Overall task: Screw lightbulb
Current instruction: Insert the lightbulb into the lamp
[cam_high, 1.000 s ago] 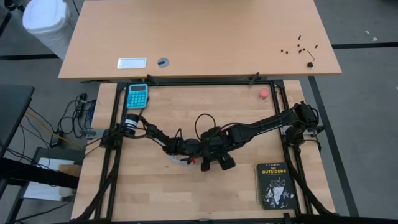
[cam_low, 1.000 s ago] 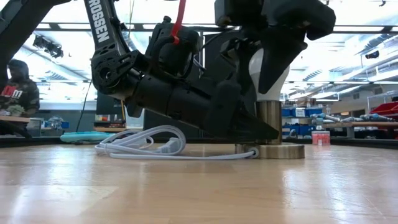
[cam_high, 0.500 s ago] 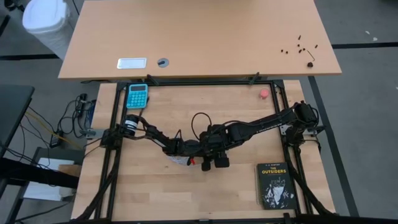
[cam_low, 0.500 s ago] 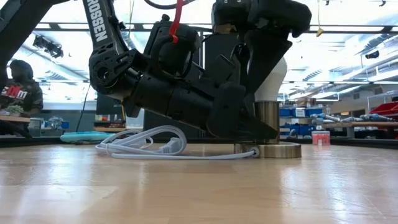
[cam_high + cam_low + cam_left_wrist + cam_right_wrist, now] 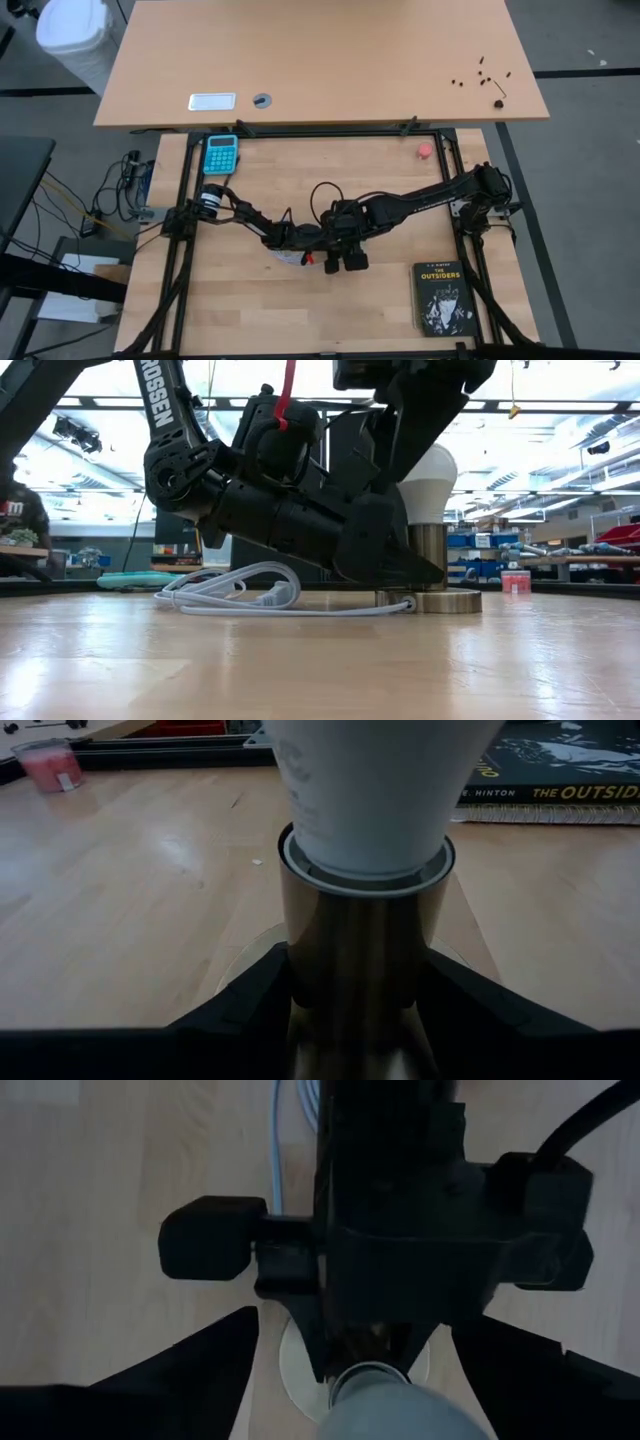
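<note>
now your right claw (image 5: pixel 425 420) stands wide, off the lightbulb (image 5: pixel 427 485); your left claw (image 5: pixel 350 1010) clamps the socket stem (image 5: pixel 352 960); book (image 5: pixel 441 298) at four o'clock.

Both arms (image 5: pixel 330 235) crowd the lightbulb (image 5: pixel 428 470); coiled cord (image 5: pixel 235 592) beside, calculator, book and small red object elsewhere
</note>
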Robot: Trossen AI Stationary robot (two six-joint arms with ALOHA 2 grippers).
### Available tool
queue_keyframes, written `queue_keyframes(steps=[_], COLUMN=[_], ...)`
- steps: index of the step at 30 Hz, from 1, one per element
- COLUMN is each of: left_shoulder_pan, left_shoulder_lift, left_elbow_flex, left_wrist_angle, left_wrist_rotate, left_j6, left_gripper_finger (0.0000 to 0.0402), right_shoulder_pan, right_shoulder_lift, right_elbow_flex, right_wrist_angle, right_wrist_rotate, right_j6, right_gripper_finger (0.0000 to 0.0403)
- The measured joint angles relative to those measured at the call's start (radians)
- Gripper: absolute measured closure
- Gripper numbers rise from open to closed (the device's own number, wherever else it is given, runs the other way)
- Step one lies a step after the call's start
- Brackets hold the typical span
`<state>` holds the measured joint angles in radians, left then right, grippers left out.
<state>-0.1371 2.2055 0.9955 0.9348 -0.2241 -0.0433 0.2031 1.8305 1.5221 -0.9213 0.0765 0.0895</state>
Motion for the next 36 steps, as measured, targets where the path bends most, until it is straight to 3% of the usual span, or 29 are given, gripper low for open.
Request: queue_keyframes(steps=[20, 36], left_shoulder_pan=[0.0, -0.001], left_shoulder_lift=[-0.002, -0.002], left_elbow_flex=[0.001, 0.001], left_wrist_angle=[-0.011, -0.011], left_wrist_rotate=[-0.001, -0.003], left_j6=[0.002, 0.006], left_gripper_finger=[0.0207, 0.0207], right_shoulder_pan=[0.012, 0.014], right_shoulder_lift=[-0.001, -0.001], right_elbow_flex=[0.227, 0.243], right_wrist_angle=[-0.129, -0.21], right_wrist_rotate=[0.006, 0.013], right_j6=[0.003, 0.01], right_gripper_finger=[0.005, 0.0059])
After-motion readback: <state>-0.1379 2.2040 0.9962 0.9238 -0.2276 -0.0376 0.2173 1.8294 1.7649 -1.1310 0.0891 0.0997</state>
